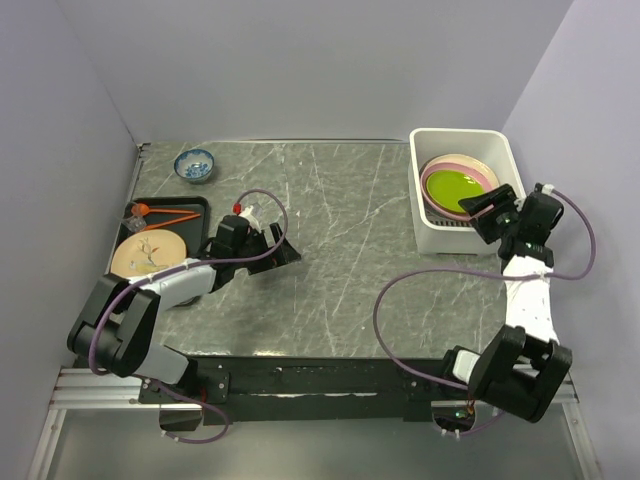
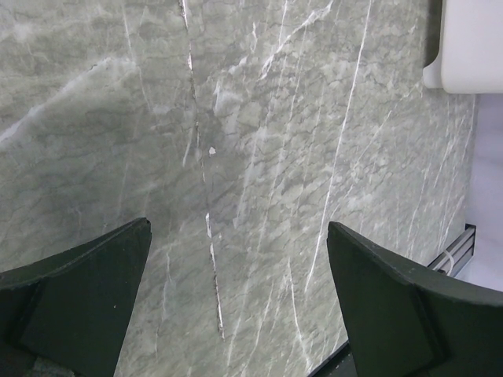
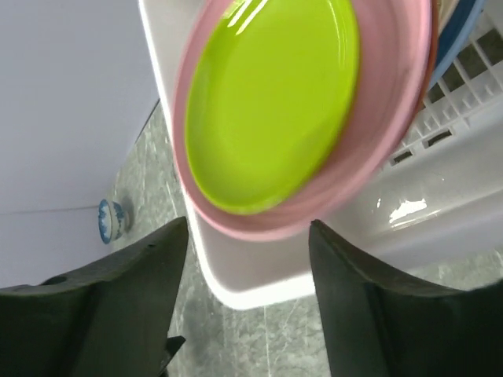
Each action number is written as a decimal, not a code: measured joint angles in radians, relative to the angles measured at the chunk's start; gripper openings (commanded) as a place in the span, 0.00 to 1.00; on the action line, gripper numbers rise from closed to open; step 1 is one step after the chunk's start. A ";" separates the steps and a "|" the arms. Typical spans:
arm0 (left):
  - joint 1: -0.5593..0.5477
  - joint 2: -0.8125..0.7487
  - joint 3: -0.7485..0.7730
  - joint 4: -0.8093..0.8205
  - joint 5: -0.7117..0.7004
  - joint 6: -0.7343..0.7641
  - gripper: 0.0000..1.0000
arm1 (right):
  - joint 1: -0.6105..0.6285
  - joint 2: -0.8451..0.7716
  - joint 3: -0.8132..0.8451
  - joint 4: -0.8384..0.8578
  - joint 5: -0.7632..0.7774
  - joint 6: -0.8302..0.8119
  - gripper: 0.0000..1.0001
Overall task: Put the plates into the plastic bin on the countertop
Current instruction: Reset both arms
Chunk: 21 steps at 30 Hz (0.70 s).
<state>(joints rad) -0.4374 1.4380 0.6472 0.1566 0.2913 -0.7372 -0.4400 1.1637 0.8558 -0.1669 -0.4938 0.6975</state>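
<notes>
my right gripper (image 3: 245, 236) hangs open and empty over the plastic bin (image 3: 259, 289), where the green plate (image 3: 275, 102) lies on the pink plate (image 3: 381, 149), my left gripper (image 2: 238, 228) gapes wide over the countertop (image 2: 275, 118), and the cream plate (image 1: 148, 250) is not yet binned.

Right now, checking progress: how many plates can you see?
4 for sure: the green plate lying on the pink plate in the plastic bin, another plate beneath them, and the cream plate at the black tray. More may hide beneath the stack.
</notes>
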 measured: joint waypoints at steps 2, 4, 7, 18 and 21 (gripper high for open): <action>0.000 0.000 0.000 0.004 0.000 0.000 0.99 | -0.002 -0.053 -0.005 -0.013 0.022 0.002 0.82; 0.000 0.000 0.000 0.005 0.000 0.001 0.99 | -0.003 -0.110 -0.013 -0.017 0.043 0.006 0.82; 0.000 0.000 0.000 0.005 0.000 0.004 0.99 | -0.003 -0.192 -0.014 -0.016 0.064 0.016 0.83; 0.000 0.000 0.006 0.000 -0.002 0.030 0.99 | -0.003 -0.228 -0.011 -0.019 0.064 0.019 0.87; 0.000 -0.004 0.008 -0.004 -0.009 0.031 0.99 | 0.021 -0.228 -0.012 -0.012 0.065 0.019 0.87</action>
<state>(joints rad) -0.4370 1.4338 0.6548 0.1524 0.2821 -0.7067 -0.4194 0.9356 0.8440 -0.1787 -0.4286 0.7166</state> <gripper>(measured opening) 0.993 0.865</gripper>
